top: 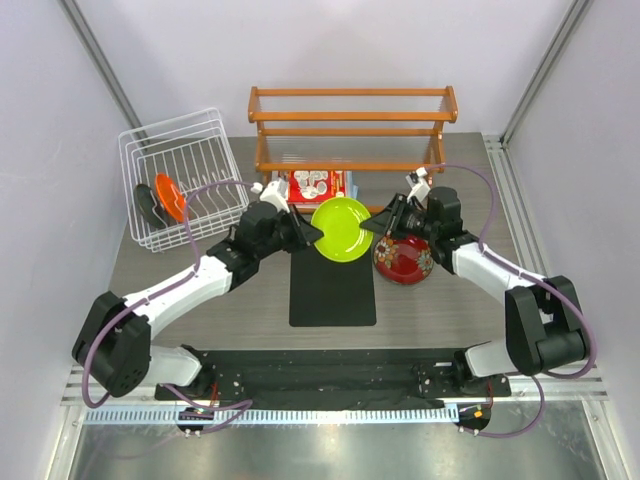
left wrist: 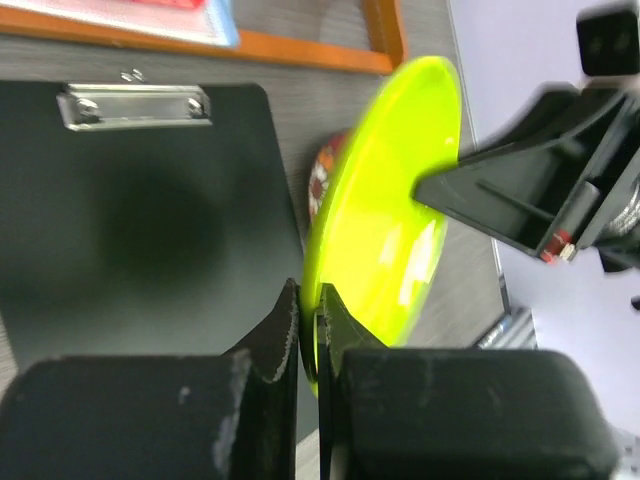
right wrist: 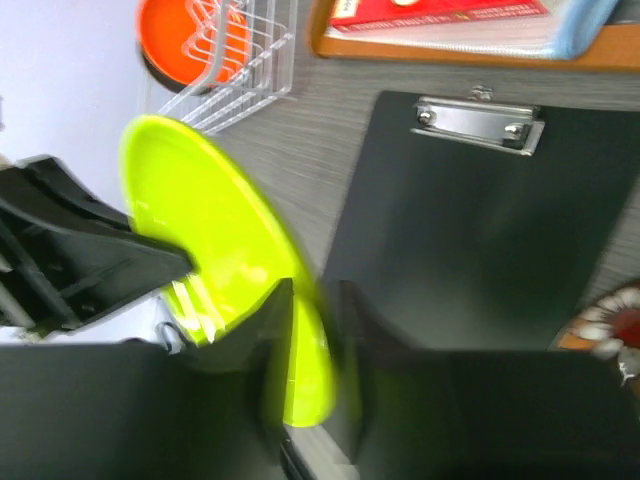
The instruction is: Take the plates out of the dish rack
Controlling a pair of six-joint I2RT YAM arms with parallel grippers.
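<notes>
The lime green plate (top: 342, 228) is held above the table between both grippers. My left gripper (top: 312, 232) is shut on its left rim, which the left wrist view (left wrist: 312, 320) shows pinched between the fingers. My right gripper (top: 372, 228) is open, and its fingers straddle the plate's right rim (right wrist: 315, 300) with a gap on one side. The dark red floral plate (top: 403, 258) lies flat on the table under the right gripper. The orange plate (top: 170, 197) and a dark teal plate (top: 150, 205) stand in the white wire dish rack (top: 180, 150) at the back left.
A black clipboard (top: 333, 290) lies on the table below the lime plate. An orange-brown wooden shelf (top: 352, 115) stands at the back, with a red book (top: 315, 184) on its bottom level.
</notes>
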